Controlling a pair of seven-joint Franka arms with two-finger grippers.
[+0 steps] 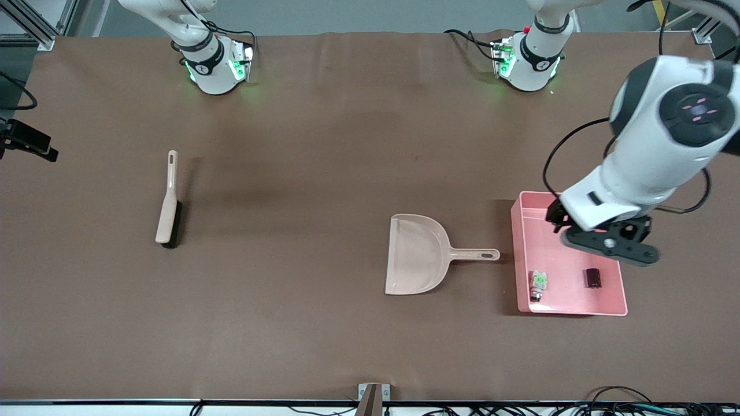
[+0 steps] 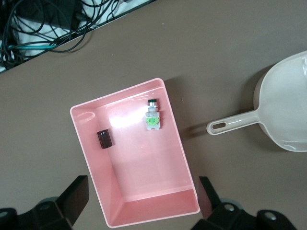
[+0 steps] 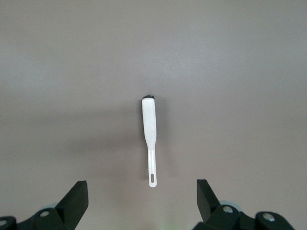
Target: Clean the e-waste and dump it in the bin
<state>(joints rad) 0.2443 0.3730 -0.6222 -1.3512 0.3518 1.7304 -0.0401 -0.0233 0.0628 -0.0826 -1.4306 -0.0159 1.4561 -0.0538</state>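
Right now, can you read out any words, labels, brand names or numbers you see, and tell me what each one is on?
No readable text anywhere.
White block in the pink bin: green marks only, no legible characters.
Dark cylinder, dustpan, brush: no print visible.

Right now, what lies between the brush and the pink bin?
In the front view, only the dustpan lies between the brush and the bin, its handle pointing at the bin.
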